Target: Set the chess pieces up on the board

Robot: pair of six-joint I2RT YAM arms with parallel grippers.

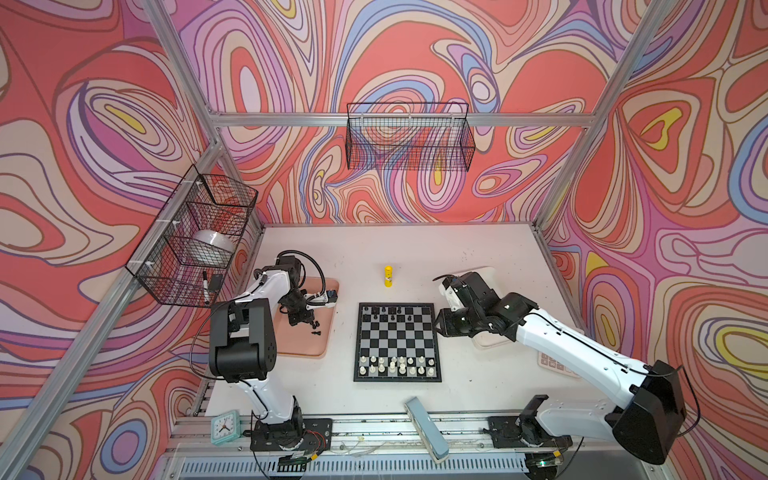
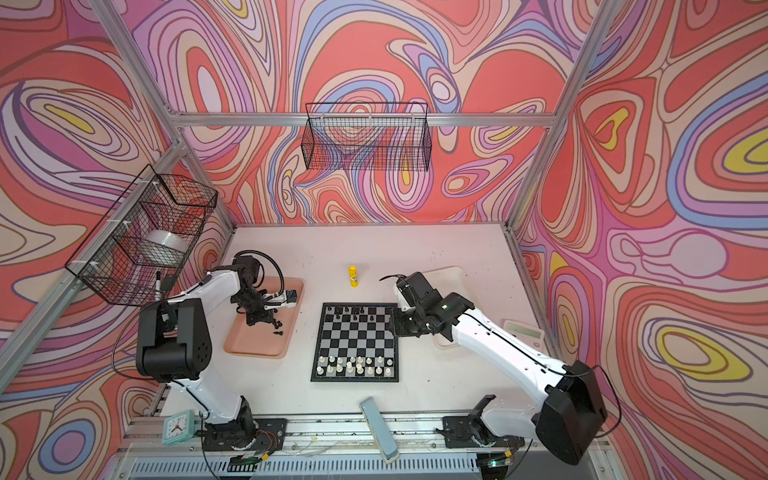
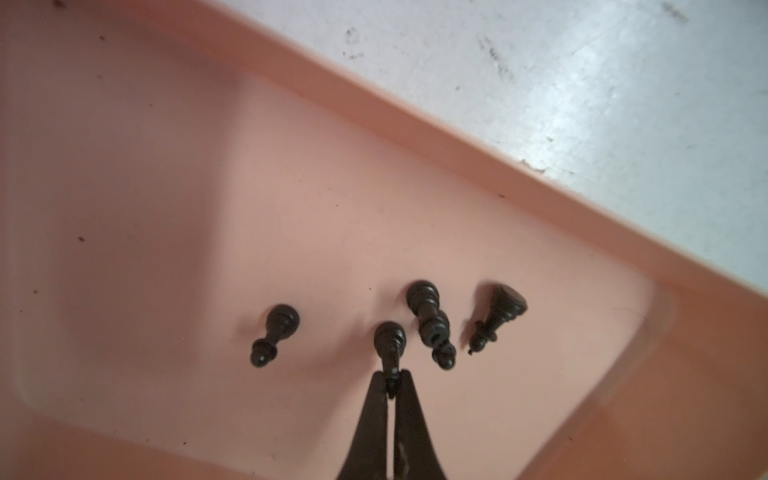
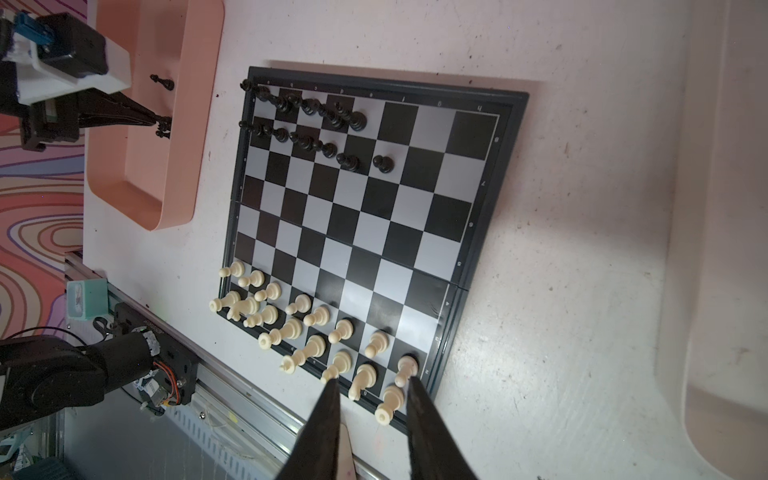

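The board (image 1: 397, 332) lies mid-table, also seen in the right wrist view (image 4: 361, 208). Black chess pieces (image 1: 390, 313) fill part of its two far rows, and cream-white ones (image 1: 395, 365) stand on its two near rows. More black pieces lie in the pink tray (image 1: 307, 345) left of the board. My left gripper (image 3: 392, 382) reaches down into that tray, shut on the top of one black piece (image 3: 390, 338). Four others lie beside it (image 3: 274, 332), (image 3: 430, 320), (image 3: 498, 316). My right gripper (image 4: 371, 382) hovers open at the board's right edge (image 1: 436, 326), holding nothing.
A yellow glue stick (image 1: 388, 276) stands behind the board. A white tray (image 1: 490, 274) lies under my right arm, with a calculator (image 2: 523, 330) beside it. A clock (image 1: 225, 428) and a grey-blue block (image 1: 428, 432) sit on the front rail. Wire baskets (image 1: 409, 137) hang on the walls.
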